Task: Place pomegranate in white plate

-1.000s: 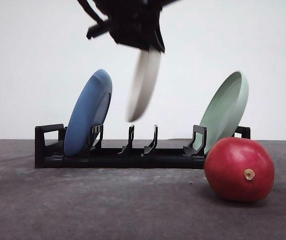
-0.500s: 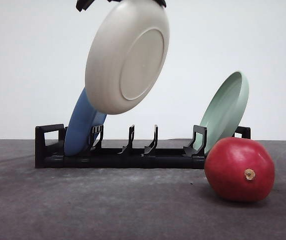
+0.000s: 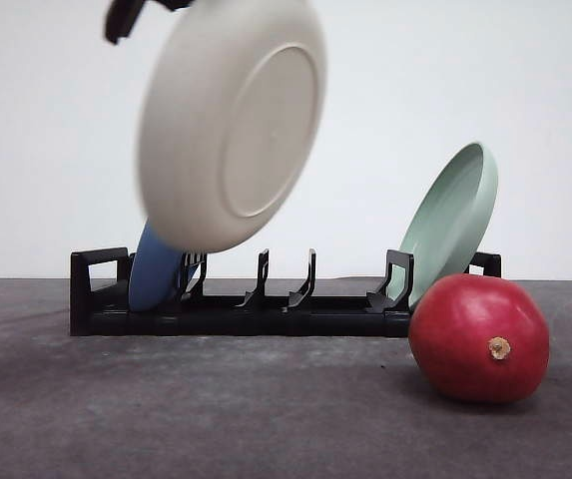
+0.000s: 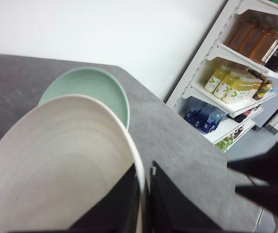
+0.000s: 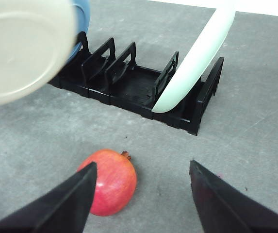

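The white plate (image 3: 231,125) hangs in the air above the left end of the rack, tilted with its underside facing the front camera. My left gripper (image 4: 142,204) is shut on the white plate's (image 4: 56,165) rim, one finger on each side. The pomegranate (image 3: 478,337), glossy red with a tan stem nub, lies on the grey table in front of the rack's right end. My right gripper (image 5: 142,167) hovers open above the table, with the pomegranate (image 5: 112,182) lying by its one finger. The white plate (image 5: 22,48) also shows in the right wrist view.
A black dish rack (image 3: 246,309) stands at the back of the table. A blue plate (image 3: 151,274) leans in its left slot and a pale green plate (image 3: 450,220) in its right slot, just behind the pomegranate. Shelves with bottles (image 4: 236,82) stand beyond the table.
The white plate has turned its underside to the front camera and swung left and nearer, now covering most of the blue plate. The pomegranate has not moved.
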Motion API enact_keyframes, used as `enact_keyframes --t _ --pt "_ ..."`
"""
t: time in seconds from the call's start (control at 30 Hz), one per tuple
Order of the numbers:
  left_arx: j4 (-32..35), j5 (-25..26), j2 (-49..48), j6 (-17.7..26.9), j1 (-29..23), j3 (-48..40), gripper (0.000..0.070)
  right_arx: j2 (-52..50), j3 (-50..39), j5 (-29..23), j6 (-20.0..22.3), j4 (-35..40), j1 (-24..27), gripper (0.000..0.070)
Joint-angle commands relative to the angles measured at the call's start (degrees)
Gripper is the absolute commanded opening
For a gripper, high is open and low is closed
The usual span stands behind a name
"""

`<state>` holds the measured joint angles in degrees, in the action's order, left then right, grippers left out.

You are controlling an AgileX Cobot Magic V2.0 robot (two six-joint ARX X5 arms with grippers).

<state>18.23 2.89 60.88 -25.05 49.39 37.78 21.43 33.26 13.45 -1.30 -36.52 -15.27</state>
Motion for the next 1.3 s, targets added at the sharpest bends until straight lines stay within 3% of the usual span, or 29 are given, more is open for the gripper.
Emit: enact_keyframes --t 0.0,0.1,0.23,0.43,0.6,0.87,1.27 --pt "1.0 0.4 -0.9 1.5 0.8 -1.3 0.0011 0.2 0.9 0.0 0.4 0.5 -0.2 0.0386" --pt "0.5 2.6 -2.9 5.4 1.0 -3.7 0.001 0.2 0.9 0.0 0.4 0.5 -0.2 0.0386" --pt "-4.8 6.2 -3.4 14.2 1.7 -4.1 0.001 0.2 0.9 0.0 0.1 0.4 -0.2 0.0386" --pt "-13.0 6.2 -2.1 28.0 3.9 -4.1 0.0009 0.2 0.9 0.0 -0.2 0.4 -0.2 0.0386" --pt "-14.5 6.2 1.4 36.7 5.6 -4.1 0.0009 0.2 0.9 0.0 -0.2 0.4 -0.2 0.0386" --pt "-13.9 4.0 8.1 44.0 8.1 -4.1 0.001 0.2 0.9 0.0 -0.2 0.4 -0.2 0.0386" --pt "-13.9 -2.9 16.3 49.5 11.0 -4.1 0.001 0.2 0.9 0.0 -0.2 0.5 -0.2 0.0386"
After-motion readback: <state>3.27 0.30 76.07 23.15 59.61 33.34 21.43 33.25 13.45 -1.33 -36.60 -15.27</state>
